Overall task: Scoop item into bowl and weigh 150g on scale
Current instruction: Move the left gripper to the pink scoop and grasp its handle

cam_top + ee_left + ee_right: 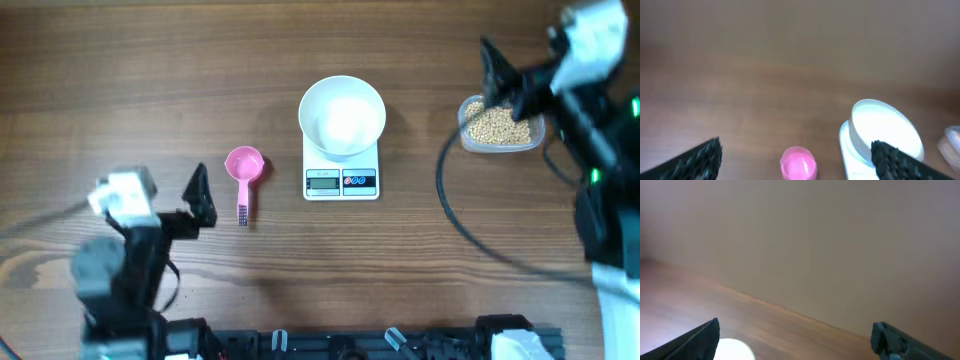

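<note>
From overhead, one white bowl point(342, 117) is seen standing on one scale point(341, 172) at the table's point(200, 80) centre, one pink scoop point(244, 172) lies left of it, and one clear tub point(500, 126) of beans point(498, 124) sits far right beneath the right gripper point(500, 80), whose fingers are spread apart, while the left gripper point(200, 195) is held empty, fingers apart, near the scoop. In the left wrist view, two dark fingertips point(695, 160) are seen wide apart with the scoop point(798, 163) between them and the bowl point(885, 130) to the right. In the right wrist view, two fingertips point(695, 340) are shown apart and empty over the wood, with a white patch at the bottom edge that cannot be identified.
</note>
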You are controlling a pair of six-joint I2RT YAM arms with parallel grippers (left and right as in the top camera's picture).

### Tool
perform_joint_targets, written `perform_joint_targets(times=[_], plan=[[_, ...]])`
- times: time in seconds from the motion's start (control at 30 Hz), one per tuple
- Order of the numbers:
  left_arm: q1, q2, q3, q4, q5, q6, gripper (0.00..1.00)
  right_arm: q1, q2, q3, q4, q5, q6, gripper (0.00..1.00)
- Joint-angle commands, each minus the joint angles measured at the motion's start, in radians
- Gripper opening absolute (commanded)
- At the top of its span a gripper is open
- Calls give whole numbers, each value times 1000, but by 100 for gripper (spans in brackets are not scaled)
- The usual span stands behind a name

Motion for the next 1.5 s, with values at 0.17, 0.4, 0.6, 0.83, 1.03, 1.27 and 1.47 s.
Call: perform_joint_targets(times=[0.17,0.4,0.6,0.83,1.03,1.27,1.47], plan=[[7,440,481,-261,204,28,100,0,167,27,-35,-684,-16,100],[7,601,608,-449,205,29,100,0,250,27,-77,-659,186,100],[7,824,850,-763,128,29,100,0,256,27,-201,-320,376,100],[11,997,797,-812,115,-7,100,0,256,27,-266,-248,377,100],[11,1078,665,-845,197,-19,100,0,256,27,-391,-233,375,100],[11,1078,434,-672,245,4,100,0,256,24,-440,-203,375,100],[11,1079,356,-408,297,-137,100,0,257,24,-432,-203,376,100]])
